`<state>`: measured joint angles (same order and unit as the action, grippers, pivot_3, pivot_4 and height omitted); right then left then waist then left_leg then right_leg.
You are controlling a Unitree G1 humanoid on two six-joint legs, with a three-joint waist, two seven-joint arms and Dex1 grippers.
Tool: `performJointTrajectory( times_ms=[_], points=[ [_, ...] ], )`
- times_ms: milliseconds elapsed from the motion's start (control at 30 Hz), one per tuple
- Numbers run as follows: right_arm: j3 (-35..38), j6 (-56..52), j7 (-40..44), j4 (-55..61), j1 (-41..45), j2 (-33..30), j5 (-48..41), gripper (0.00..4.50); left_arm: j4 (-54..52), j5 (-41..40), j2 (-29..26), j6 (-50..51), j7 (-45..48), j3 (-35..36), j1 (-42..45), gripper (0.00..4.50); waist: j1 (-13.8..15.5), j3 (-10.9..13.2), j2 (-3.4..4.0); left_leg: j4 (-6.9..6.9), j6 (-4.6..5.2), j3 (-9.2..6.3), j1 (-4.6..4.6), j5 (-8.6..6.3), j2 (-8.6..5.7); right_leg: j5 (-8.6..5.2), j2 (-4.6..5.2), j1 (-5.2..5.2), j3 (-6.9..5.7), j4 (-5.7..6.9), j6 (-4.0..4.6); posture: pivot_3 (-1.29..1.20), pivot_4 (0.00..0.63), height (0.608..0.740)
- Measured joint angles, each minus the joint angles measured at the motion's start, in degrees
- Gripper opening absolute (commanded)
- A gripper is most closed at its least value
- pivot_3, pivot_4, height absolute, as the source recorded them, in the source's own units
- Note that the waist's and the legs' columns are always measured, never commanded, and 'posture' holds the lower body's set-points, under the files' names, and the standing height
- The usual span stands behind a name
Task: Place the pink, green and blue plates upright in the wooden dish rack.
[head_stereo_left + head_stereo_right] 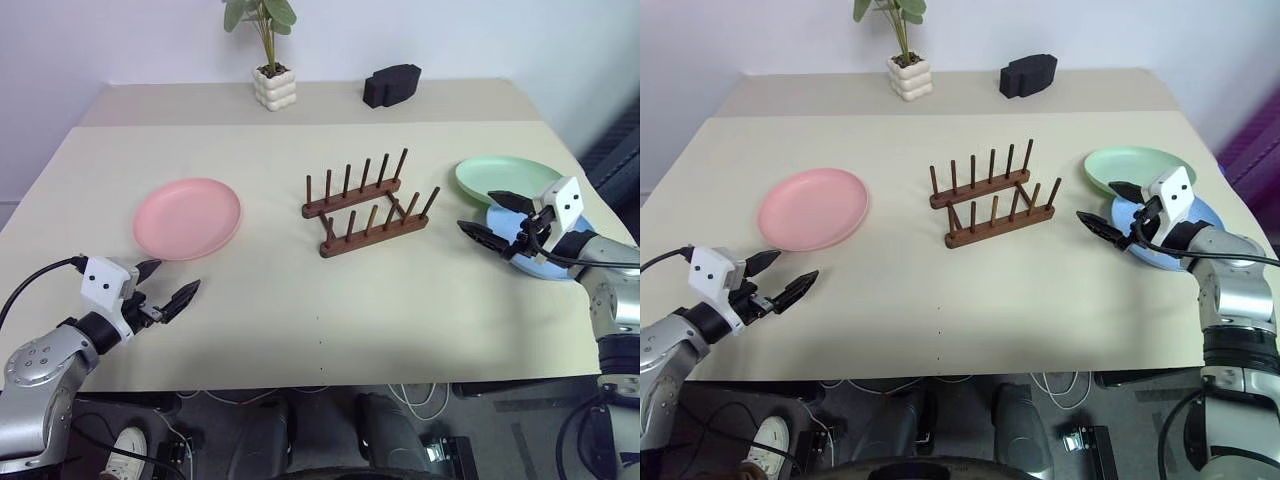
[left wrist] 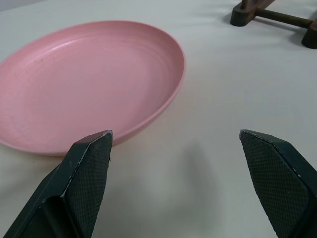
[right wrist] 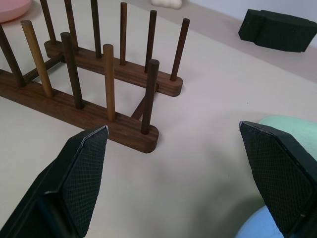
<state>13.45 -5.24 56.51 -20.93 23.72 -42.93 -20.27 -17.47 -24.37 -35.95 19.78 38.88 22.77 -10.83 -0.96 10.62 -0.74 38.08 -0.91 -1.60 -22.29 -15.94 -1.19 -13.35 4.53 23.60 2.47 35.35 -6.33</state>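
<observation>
I've got the left gripper (image 1: 167, 286) spread wide, empty, just short of the pink plate (image 1: 187, 217); right gripper (image 1: 494, 215) gaping above the blue plate (image 1: 1185, 248), green plate (image 1: 505, 177) overlapping behind; wooden dish rack (image 1: 367, 203) mid-table, bare

Plates (image 1: 188, 217) flat beside empty rack (image 1: 367, 203)

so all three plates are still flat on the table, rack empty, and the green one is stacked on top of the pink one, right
Not quite: the green plate overlaps the blue plate, not the pink plate, which lies alone on the other side of the empty rack. The left eye view shows it.
</observation>
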Motion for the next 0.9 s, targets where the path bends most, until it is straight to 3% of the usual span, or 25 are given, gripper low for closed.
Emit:
performJointTrajectory(
  times_ms=[400,633,900],
  points=[
    [-1.3,0.6,-2.6,-0.9,1.5,1.7,1.1,4.34,-1.4,0.1,0.3,0.4,-0.7,-2.3,0.8,4.2,0.2,0.0,0.0,0.0,0.0,0.0,0.0,0.0,-0.01,0.0,0.02,-0.02,0.0,-0.02,0.0,0.0,0.15,0.74],
    [-1.3,-0.7,-7.1,3.6,0.0,3.2,1.5,4.34,-3.2,0.4,1.3,2.7,0.1,-12.8,6.8,4.37,0.2,0.0,0.01,-0.01,0.0,-0.02,0.0,0.0,-0.01,0.01,-0.02,-0.01,-0.01,0.0,-0.01,0.0,0.15,0.74],
    [-1.3,-3.9,-12.2,17.7,-10.1,6.7,0.4,4.34,2.4,6.5,2.6,4.0,1.0,-24.9,18.8,4.37,0.3,0.0,0.01,0.01,0.0,-0.05,0.0,0.01,-0.05,0.02,-0.06,-0.04,-0.02,0.02,-0.04,0.0,0.15,0.74]
  ],
)
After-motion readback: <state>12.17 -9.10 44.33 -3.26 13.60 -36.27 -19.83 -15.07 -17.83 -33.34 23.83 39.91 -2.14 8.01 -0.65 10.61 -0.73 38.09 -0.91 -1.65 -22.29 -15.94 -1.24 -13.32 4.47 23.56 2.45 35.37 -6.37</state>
